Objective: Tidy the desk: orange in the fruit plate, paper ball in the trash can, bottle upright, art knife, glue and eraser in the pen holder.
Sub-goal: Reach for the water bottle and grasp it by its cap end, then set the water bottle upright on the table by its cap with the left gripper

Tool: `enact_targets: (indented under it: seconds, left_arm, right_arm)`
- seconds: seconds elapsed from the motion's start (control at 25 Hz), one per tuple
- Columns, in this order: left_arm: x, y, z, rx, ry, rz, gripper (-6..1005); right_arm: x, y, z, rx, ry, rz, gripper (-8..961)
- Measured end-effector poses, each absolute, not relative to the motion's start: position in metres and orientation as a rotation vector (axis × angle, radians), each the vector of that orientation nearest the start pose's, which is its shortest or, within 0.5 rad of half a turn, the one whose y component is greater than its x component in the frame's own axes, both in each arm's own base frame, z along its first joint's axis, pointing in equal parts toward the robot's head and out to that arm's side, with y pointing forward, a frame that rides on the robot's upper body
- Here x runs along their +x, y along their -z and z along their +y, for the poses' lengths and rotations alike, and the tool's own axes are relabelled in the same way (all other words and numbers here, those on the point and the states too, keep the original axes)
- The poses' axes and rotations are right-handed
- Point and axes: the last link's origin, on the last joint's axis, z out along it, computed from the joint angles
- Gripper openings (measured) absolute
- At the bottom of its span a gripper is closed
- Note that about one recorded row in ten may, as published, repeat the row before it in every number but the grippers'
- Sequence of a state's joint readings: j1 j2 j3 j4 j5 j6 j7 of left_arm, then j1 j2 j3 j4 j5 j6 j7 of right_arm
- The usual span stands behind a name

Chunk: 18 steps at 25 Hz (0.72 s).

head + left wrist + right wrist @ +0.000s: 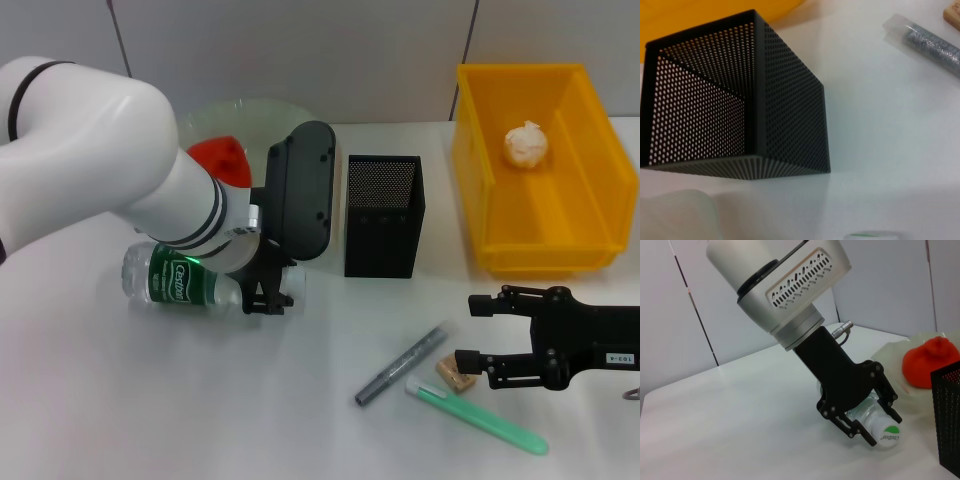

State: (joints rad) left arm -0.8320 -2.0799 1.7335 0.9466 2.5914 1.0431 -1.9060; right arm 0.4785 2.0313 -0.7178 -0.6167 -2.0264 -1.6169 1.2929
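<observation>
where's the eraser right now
In the head view the eraser lies on the robot's right, between the art knife and the right gripper.

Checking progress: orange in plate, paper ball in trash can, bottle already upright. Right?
Not quite. The bottle is lying on its side, with the left gripper around its cap end, as the head view shows. The orange and paper ball are as you say.

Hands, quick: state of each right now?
Left hand: closing on the lying bottle, near its cap.
Right hand: open, holding nothing, beside the eraser.
</observation>
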Motion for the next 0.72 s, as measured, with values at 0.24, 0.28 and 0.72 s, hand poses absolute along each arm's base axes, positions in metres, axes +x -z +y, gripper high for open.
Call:
enact_targets:
  seconds: [0.24,0.28,0.72]
  left_arm:
    - [-0.152,0.086,0.398,-2.705,-0.747,0.402,456]
    - [-0.149,0.084,0.396,-2.709,-0.723,0.382,450]
    - [-0.134,0.046,0.387,-2.752,-0.481,0.158,450]
  right_arm:
    - [0.286,-0.006,0.307,-2.802,-0.635,0.576,819]
    - [0.286,-0.006,0.307,-2.800,-0.635,0.576,819]
    - [0.285,-0.007,0.309,-2.801,-0.633,0.561,819]
